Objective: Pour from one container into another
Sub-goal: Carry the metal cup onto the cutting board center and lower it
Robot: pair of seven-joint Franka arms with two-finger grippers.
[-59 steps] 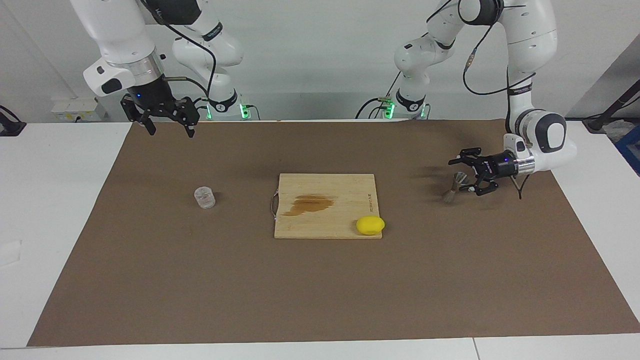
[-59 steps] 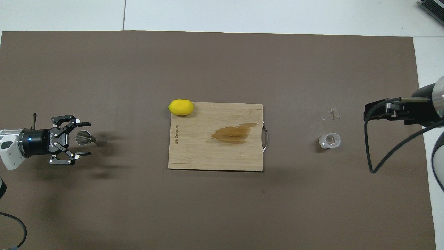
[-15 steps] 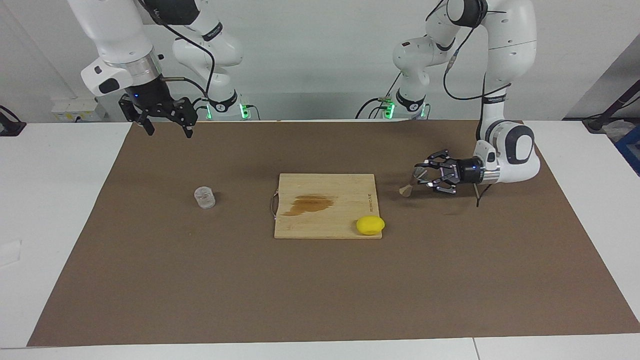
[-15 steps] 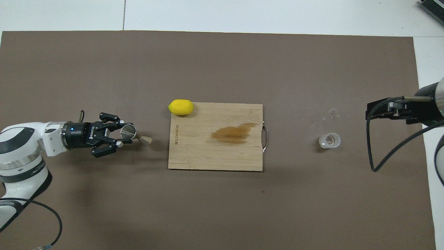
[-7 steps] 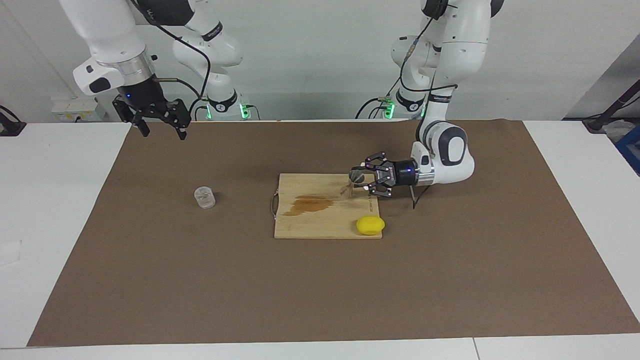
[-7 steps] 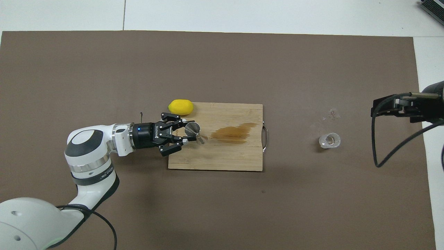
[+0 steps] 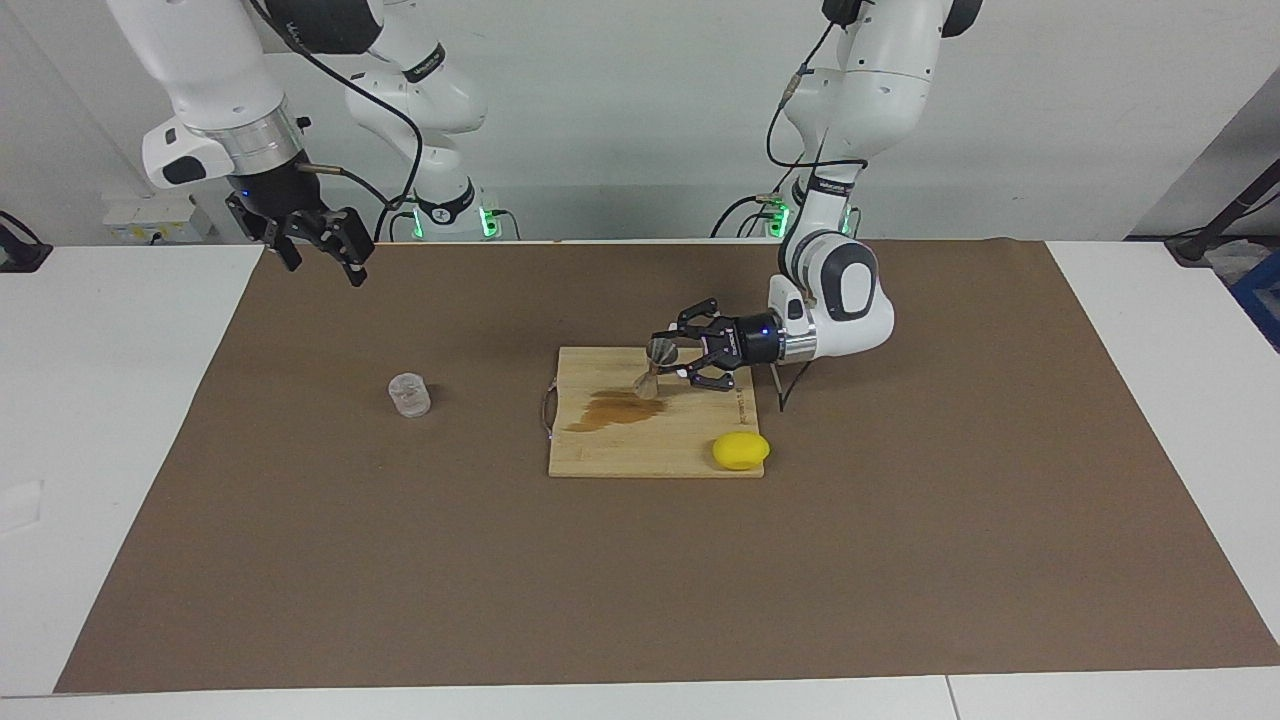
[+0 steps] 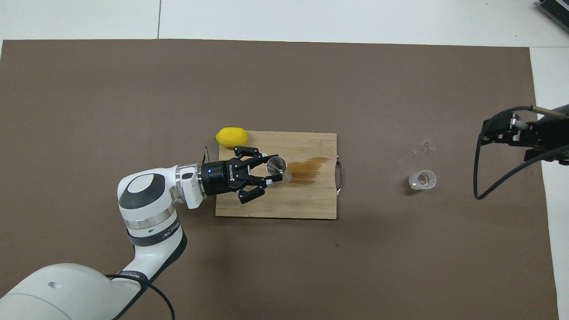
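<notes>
Two pincers: left (image 7: 672,360) grips the tilted jigger (image 7: 652,368) over the board (image 7: 650,445); right (image 7: 318,245), spread wide, hangs at the tumbler's (image 7: 409,394) eleven o'clock.

This looks like a robot lab. Two big white robot arms (image 7: 860,60) stand at a white table (image 7: 120,400) by a plain white wall (image 7: 640,100), with black cables (image 7: 800,170) and little green lights at their bases. A brown mat (image 7: 640,560) covers the table.

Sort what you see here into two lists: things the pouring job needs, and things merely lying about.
Needed: glass tumbler, standing toward the right arm's end; metal jigger, held by the left gripper over the cutting board.
Lying about: cutting board, lemon.
</notes>
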